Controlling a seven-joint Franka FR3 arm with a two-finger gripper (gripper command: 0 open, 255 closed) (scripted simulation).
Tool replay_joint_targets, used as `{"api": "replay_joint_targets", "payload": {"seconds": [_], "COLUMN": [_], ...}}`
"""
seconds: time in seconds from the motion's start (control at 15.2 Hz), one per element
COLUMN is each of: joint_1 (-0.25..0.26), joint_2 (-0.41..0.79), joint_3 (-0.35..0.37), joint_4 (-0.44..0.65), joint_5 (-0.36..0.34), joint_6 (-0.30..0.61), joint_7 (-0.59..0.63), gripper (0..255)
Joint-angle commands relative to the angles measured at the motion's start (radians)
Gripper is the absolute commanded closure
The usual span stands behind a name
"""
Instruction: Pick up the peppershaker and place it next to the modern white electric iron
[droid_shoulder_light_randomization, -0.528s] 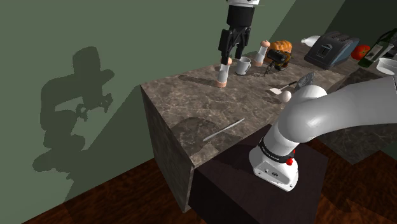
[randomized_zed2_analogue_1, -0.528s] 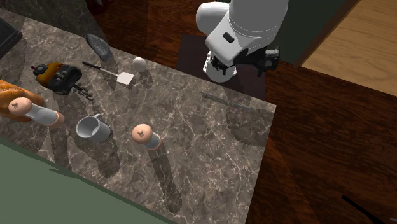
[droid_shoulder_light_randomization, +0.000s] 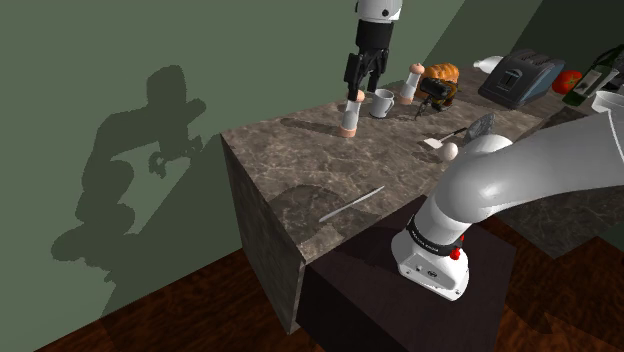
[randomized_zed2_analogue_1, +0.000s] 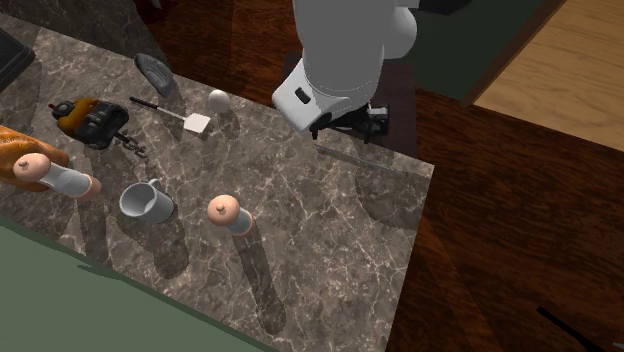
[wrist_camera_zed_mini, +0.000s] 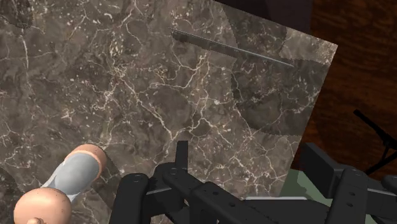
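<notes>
Shoulder cam: beside and just behind the stand, looking down and up-left across the counter to the green wall. Mid range, most of the top in frame. Second cam: high over the wall side, looking almost straight down, facing back at the arm. Closer in. Wrist cam: on the hand, nearest of all, looking down at the counter's corner and the floor past it. All three share the marble top, the shaker and the thin rod near the stand-side edge. Both exterior views share the mug.
</notes>
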Motion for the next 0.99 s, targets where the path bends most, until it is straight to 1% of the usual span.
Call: {"api": "replay_joint_targets", "payload": {"seconds": [0.0,0.46,0.92], "joint_1": [-0.016,-0.062,-0.097], "joint_2": [0.037,0.204,0.404], "joint_3": [-0.029,-0.125,-0.215], "joint_4": [0.0,0.042,0.141], "joint_5": [-0.03,-0.108,-0.139], "joint_6": [0.043,0.194,0.329], "joint_7": [-0.036,-0.15,-0.262], "gripper": [0,0,0]}}
